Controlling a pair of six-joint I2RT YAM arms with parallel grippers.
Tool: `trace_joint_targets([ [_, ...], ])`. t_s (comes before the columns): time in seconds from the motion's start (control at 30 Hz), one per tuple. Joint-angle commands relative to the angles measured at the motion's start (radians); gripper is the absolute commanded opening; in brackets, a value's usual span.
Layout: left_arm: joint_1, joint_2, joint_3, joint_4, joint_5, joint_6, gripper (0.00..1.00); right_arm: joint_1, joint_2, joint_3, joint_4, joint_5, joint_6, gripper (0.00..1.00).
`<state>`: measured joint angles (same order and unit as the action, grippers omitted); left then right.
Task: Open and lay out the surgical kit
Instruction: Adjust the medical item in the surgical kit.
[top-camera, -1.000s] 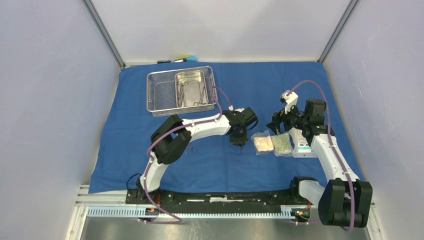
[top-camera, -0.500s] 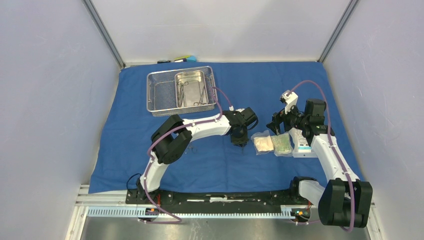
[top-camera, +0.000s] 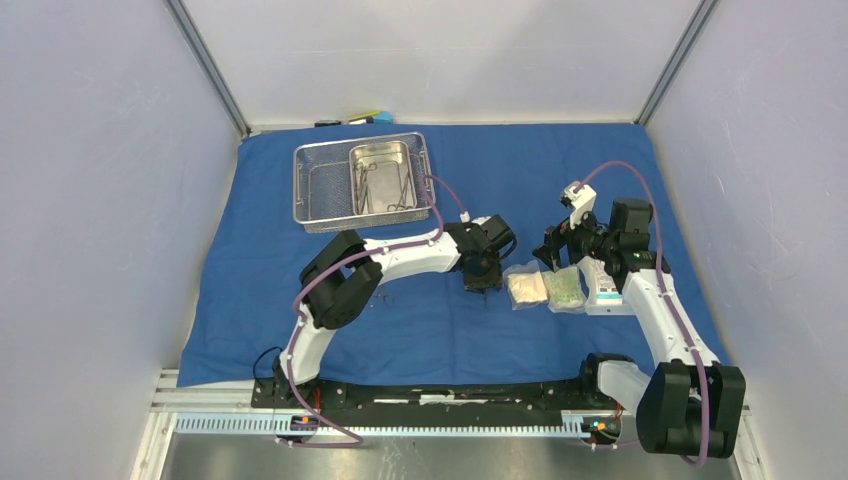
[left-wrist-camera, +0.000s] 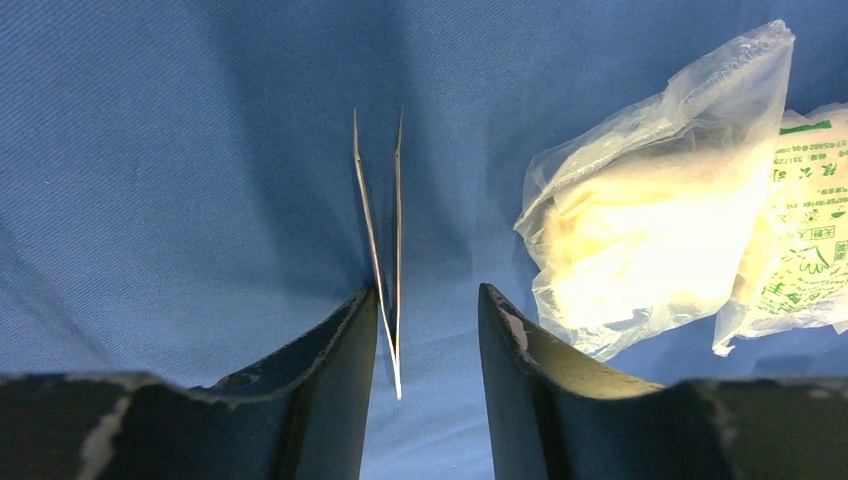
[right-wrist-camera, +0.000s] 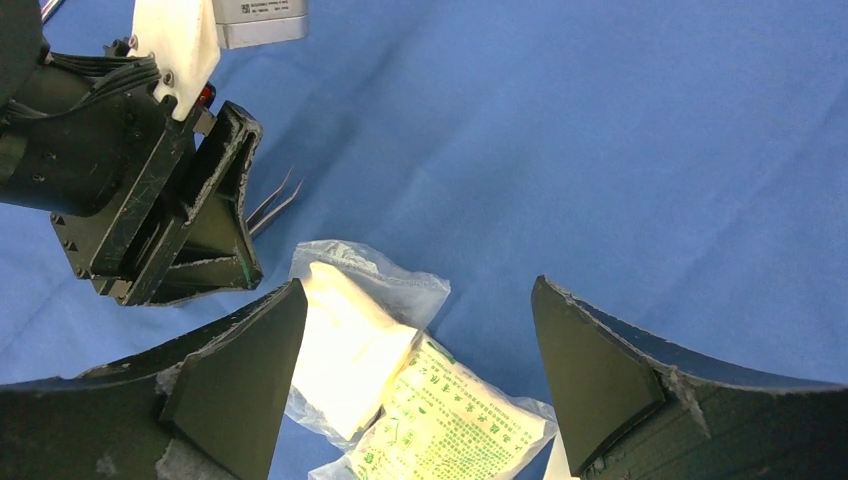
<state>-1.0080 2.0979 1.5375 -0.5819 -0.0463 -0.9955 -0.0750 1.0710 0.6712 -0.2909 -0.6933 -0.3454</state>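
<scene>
The blue cloth wrap (top-camera: 430, 335) lies spread flat over the table. My left gripper (left-wrist-camera: 426, 292) hangs low over it, open, with slim metal tweezers (left-wrist-camera: 380, 215) lying on the cloth between the jaws, close against the left finger (left-wrist-camera: 345, 340) and well apart from the right one. In the top view that gripper (top-camera: 483, 285) sits just left of three clear packets (top-camera: 526, 288) in a row. My right gripper (right-wrist-camera: 418, 290) stands wide open above the white packet (right-wrist-camera: 350, 340) and the green-printed packet (right-wrist-camera: 450, 425), touching neither.
The wire-mesh tray (top-camera: 320, 190) sits at the back left with the steel pan (top-camera: 372, 155) inside it, holding slim instruments (top-camera: 385, 190). A small block toy (top-camera: 368, 118) lies beyond the cloth's far edge. Grey walls stand on three sides.
The left jaws have spread apart and let go of the tweezers, which now lie on the cloth. Both arms stay almost where they were.
</scene>
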Motion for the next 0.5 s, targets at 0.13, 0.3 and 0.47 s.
trace_joint_targets([
  [0.13,-0.005,-0.037,-0.034,0.007,-0.03,-0.004,0.52,-0.006,-0.011,0.03,0.007,-0.015,-0.006,0.91],
  [0.3,-0.004,-0.096,-0.043,0.008,-0.087,0.046,0.56,-0.006,-0.012,0.061,0.008,-0.008,-0.009,0.92],
  [0.47,-0.004,-0.166,-0.027,0.01,-0.184,0.146,0.59,-0.006,-0.004,0.118,0.029,-0.006,-0.002,0.92],
])
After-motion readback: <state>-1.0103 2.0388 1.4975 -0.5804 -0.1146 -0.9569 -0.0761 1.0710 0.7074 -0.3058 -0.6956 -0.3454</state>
